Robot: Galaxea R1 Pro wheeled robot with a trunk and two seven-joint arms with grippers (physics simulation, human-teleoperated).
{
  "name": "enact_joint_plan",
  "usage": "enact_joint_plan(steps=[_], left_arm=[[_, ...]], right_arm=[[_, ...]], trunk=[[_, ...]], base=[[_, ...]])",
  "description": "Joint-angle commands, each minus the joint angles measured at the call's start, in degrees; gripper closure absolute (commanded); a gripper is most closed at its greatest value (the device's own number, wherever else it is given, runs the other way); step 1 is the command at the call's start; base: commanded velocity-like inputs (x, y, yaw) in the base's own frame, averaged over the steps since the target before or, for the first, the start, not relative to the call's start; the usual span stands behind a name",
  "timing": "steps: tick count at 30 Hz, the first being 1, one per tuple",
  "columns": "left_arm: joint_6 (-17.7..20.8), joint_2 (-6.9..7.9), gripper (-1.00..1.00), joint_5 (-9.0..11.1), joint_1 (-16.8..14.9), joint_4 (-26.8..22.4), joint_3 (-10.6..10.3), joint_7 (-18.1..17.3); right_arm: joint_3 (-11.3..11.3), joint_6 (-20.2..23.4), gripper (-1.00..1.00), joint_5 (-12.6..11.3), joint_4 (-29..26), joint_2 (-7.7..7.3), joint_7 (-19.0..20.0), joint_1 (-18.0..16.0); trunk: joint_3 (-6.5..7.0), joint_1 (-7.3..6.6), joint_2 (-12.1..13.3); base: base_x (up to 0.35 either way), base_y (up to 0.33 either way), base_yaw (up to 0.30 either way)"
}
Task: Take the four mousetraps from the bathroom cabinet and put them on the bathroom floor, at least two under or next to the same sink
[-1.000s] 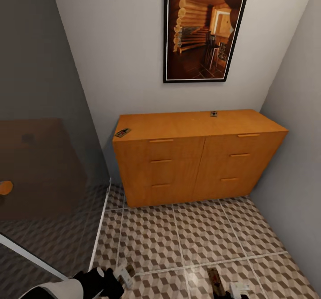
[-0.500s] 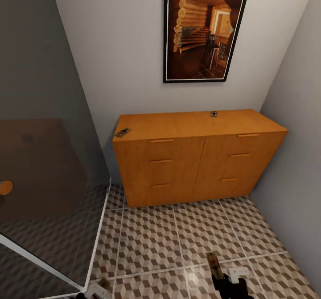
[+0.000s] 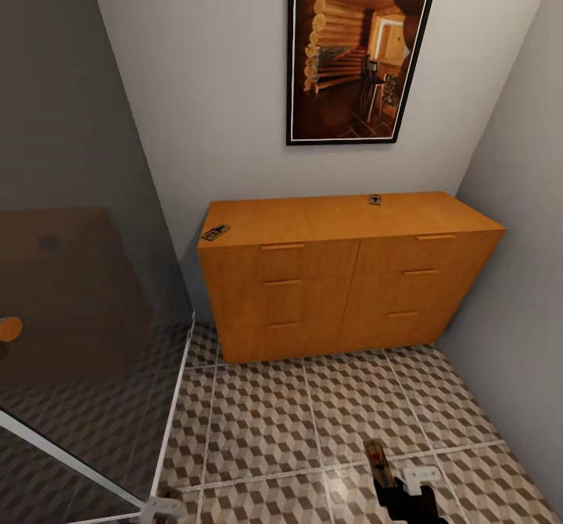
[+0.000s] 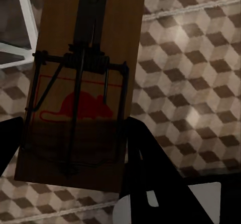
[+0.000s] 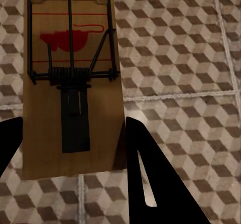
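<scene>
Both arms are low over the bathroom floor (image 3: 266, 422) in front of the cabinet (image 3: 344, 274), and each carries a trap. In the left wrist view, the left claw (image 4: 75, 148) is pinching a mousetrap (image 4: 85, 73) by its near end, dark fingers (image 4: 145, 158) pressed against both long sides of the board, with the red mouse print and the wire spring facing the camera and cube-pattern tiles beyond it. From the head view that left claw (image 3: 163, 506) just peeks in at the bottom edge, beside the white frame of the glass shower screen (image 3: 78, 313).

Over on the right, same story: in the right wrist view, the right claw (image 5: 70, 148) is clamped on a second mousetrap (image 5: 70, 78), a black finger (image 5: 150, 179) on either side of the board, with the mouse-print end pointing away over the patterned tiles. The head view catches that trap (image 3: 378, 463) sticking forward out of the right claw (image 3: 389, 483) near the bottom edge of the floor, just off a pale grout line.

Two more are on the cabinet top: one mousetrap (image 3: 215, 232) at the front left corner, slightly angled, and another (image 3: 375, 199) at the back edge, right of centre. All six drawer fronts look closed. A framed picture (image 3: 356, 47) of a log cabin interior hangs on the wall above.
</scene>
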Motion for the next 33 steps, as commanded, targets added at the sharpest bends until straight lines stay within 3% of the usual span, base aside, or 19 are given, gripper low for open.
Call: enact_joint_plan(steps=[1, 6, 11, 15, 20, 33], left_arm=[[-0.45, -0.46, 1.00, 0.53, -0.05, 0.20, -0.46, 0.13], [-1.88, -2.25, 1.00, 0.78, -0.01, -0.96, -0.44, 0.80], [-6.89, -2.56, 1.00, 0.81, 0.00, -2.10, -0.32, 0.91], [-8.51, -2.42, 1.00, 0.81, 0.00, -2.19, -0.34, 0.92], [-16.55, -2.01, 1.00, 1.13, 0.00, -0.84, -0.44, 1.00], [-17.11, -1.75, 1.00, 1.17, 0.00, 0.09, -0.51, 1.01]], right_arm=[[0.37, -0.92, 1.00, -0.61, 0.16, -0.08, 0.14, -0.03], [0.45, -3.93, 1.00, -0.58, 0.64, -0.16, 0.10, -0.05], [0.44, -4.40, 1.00, -0.58, 0.71, -0.26, 0.07, -0.02], [0.44, -4.48, 1.00, -0.61, 0.73, -0.68, 0.02, -0.02], [0.47, -4.53, 1.00, -0.63, 0.75, -0.92, 0.01, -0.05], [0.36, -4.53, 1.00, -0.69, 0.81, -0.87, -0.20, -0.04]], trunk=[[-0.05, 0.00, -0.03], [-0.05, 0.00, -0.03], [-0.05, 0.00, -0.03], [-0.05, 0.00, -0.03], [-0.05, 0.00, -0.03], [-0.05, 0.00, -0.03]], base=[[0.000, 0.000, 0.000], [0.000, 0.000, 0.000], [0.000, 0.000, 0.000], [0.000, 0.000, 0.000], [0.000, 0.000, 0.000], [0.000, 0.000, 0.005]])
